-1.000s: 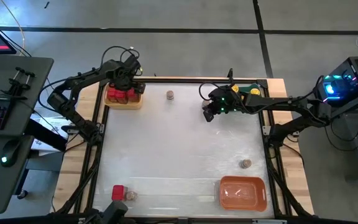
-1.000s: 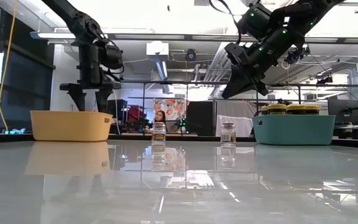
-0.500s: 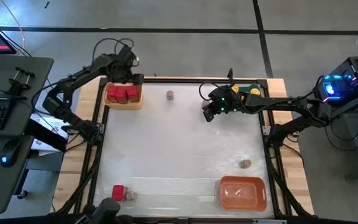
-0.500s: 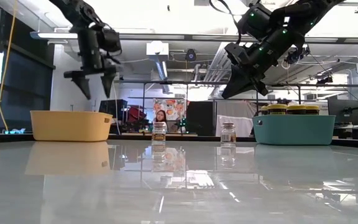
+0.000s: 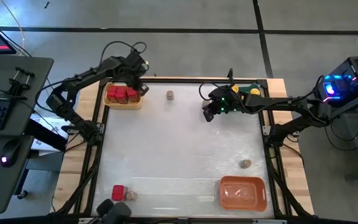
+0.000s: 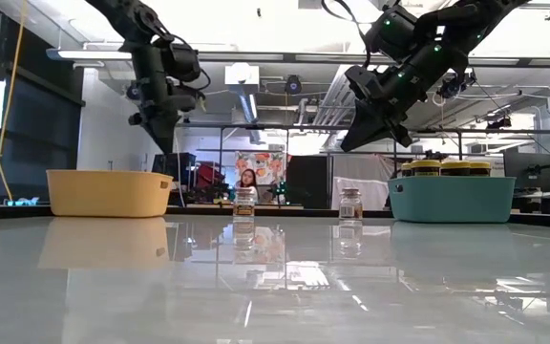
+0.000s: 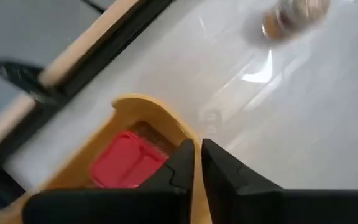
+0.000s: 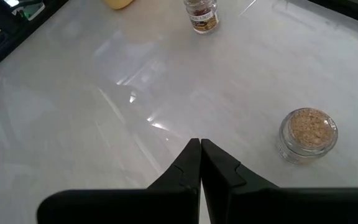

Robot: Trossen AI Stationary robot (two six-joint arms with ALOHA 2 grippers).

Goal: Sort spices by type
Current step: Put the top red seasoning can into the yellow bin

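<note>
High view: the left gripper (image 5: pixel 143 78) is hovering at the inner edge of the yellow tray (image 5: pixel 123 104), which is holding red boxes (image 5: pixel 122 94). The right gripper (image 5: pixel 207 114) is hanging near the teal tray (image 5: pixel 254 83) at the far edge. One small jar (image 5: pixel 169 95) is standing between the two trays, another (image 5: pixel 245 163) just above the orange tray (image 5: pixel 243 193), and a red box (image 5: pixel 118 192) with a jar (image 5: pixel 131 195) beside it is sitting at the near edge.

Low view: both grippers are hanging above the table (image 6: pixel 275 287) — empty. Yellow-lidded jars (image 6: pixel 443 167) are filling the teal tray.

Left wrist view: the fingers (image 7: pixel 219 168) are pressing together, gripping nothing, over the yellow tray's rim.

Right wrist view: the fingers (image 8: pixel 213 167) are closing fully — nothing between them.
</note>
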